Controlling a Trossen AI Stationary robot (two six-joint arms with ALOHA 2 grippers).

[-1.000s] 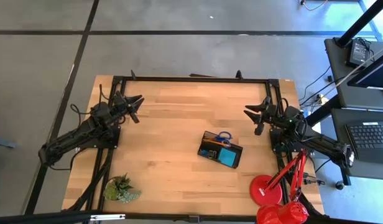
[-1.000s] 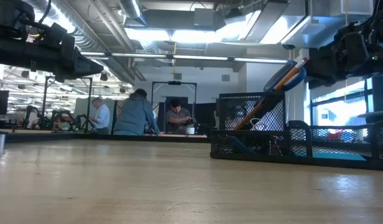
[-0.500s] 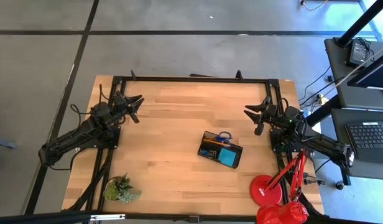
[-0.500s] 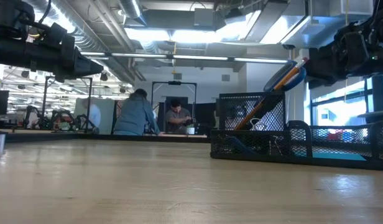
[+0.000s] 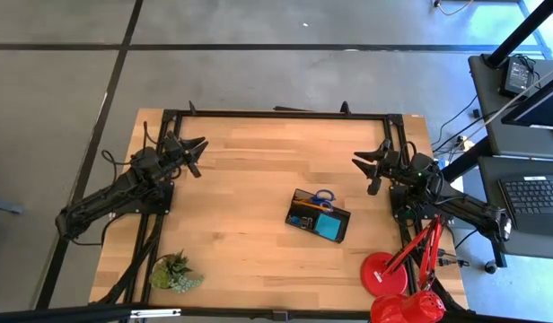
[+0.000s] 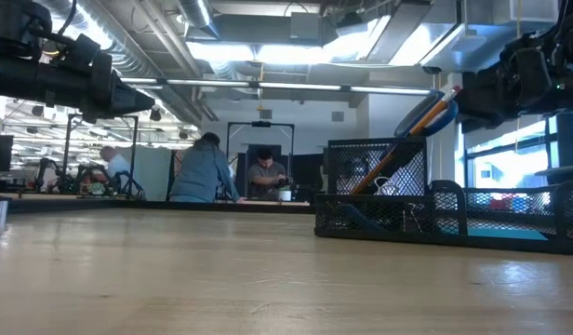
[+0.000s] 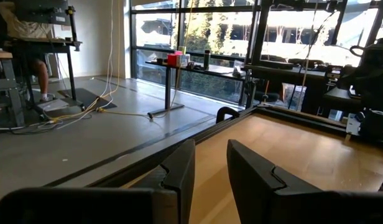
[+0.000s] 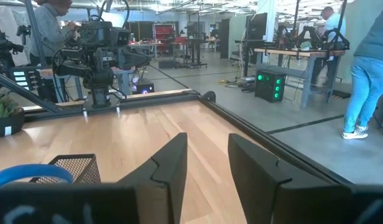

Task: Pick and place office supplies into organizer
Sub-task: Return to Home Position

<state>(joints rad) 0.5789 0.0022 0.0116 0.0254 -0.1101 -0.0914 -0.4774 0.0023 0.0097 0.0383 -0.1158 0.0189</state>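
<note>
The organizer (image 5: 293,213), right of centre, looks light, stiff mesh, best pinched by its rim; left gripper (image 7: 210,144) and right gripper (image 8: 207,135) hang narrowly parted, empty.

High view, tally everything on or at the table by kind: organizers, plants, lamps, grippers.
Black organizer: 1
Green plant: 1
Red desk lamp: 1
Grippers: 2, the left gripper and the right gripper, both open
Total: 5
</note>
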